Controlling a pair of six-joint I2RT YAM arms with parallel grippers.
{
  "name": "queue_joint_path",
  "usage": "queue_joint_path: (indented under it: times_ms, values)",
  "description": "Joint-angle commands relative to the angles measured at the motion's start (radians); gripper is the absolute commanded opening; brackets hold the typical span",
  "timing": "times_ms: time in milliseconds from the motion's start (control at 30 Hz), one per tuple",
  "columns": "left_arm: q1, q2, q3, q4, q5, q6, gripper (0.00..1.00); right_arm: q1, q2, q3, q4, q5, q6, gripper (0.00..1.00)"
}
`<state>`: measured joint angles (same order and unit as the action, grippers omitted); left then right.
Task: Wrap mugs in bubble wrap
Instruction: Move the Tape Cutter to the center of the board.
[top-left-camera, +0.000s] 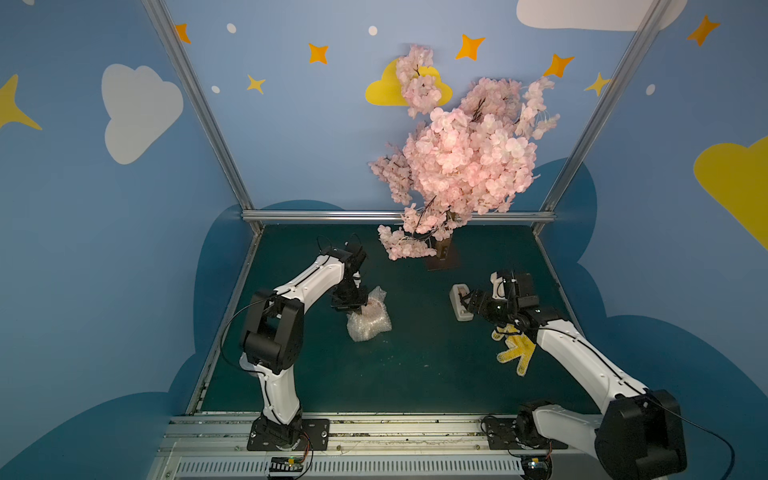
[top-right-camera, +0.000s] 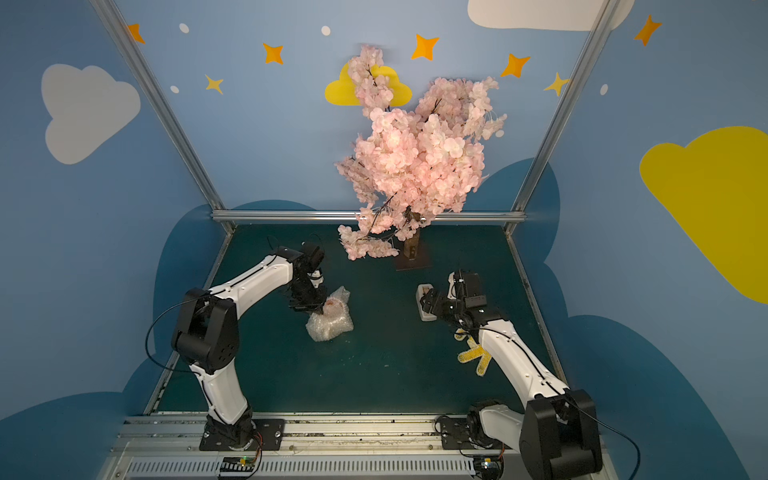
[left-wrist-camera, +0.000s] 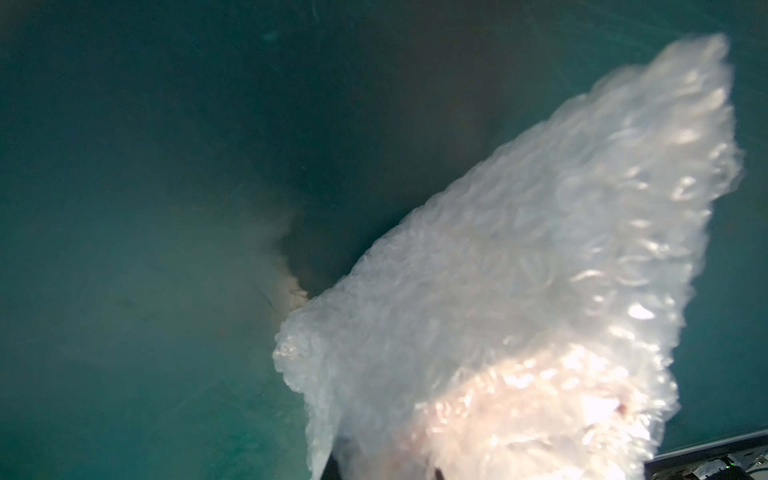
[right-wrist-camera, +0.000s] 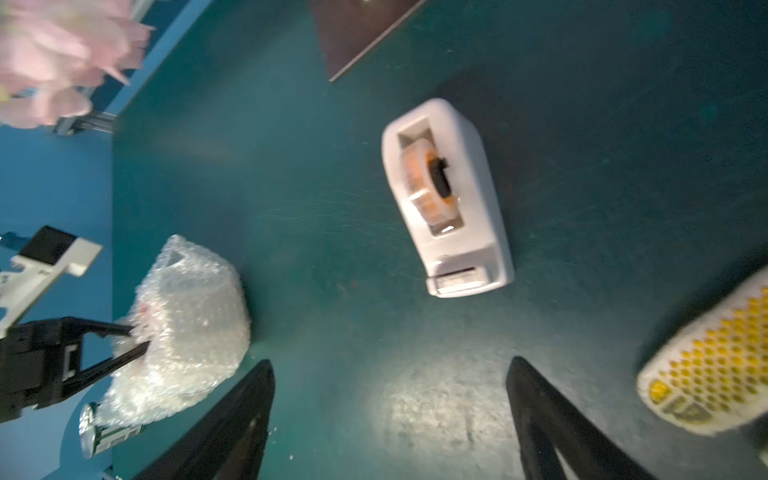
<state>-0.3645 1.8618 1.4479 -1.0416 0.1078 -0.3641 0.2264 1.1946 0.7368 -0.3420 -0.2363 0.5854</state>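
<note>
Bubble wrap (right-wrist-camera: 191, 316) crinkly, bunched, pinched by left pincer (right-wrist-camera: 139, 337); right pincer (right-wrist-camera: 390, 363) wide, empty

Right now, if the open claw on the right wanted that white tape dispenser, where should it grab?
Probably the tape dispenser across its two long flat sides, coming down from above. It stands upright on its base, long and narrow, so the open right claw should span it; the tape roll fills the top slot.
</note>
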Motion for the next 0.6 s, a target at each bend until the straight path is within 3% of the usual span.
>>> queue_joint_path:
  times_ms: [0, 233, 567]
  values:
    - [0.007, -0.050, -0.017, -0.030, -0.005, 0.006, 0.03, -0.051, 0.048, -0.029, 0.048, -0.081, -0.017, 0.87]
    - [0.007, -0.047, -0.031, -0.030, -0.003, 0.011, 0.03, -0.088, 0.259, -0.005, 0.148, -0.197, -0.092, 0.87]
    - [0.007, -0.037, -0.028, -0.024, -0.005, 0.016, 0.03, -0.076, 0.372, -0.016, 0.308, -0.226, -0.119, 0.87]
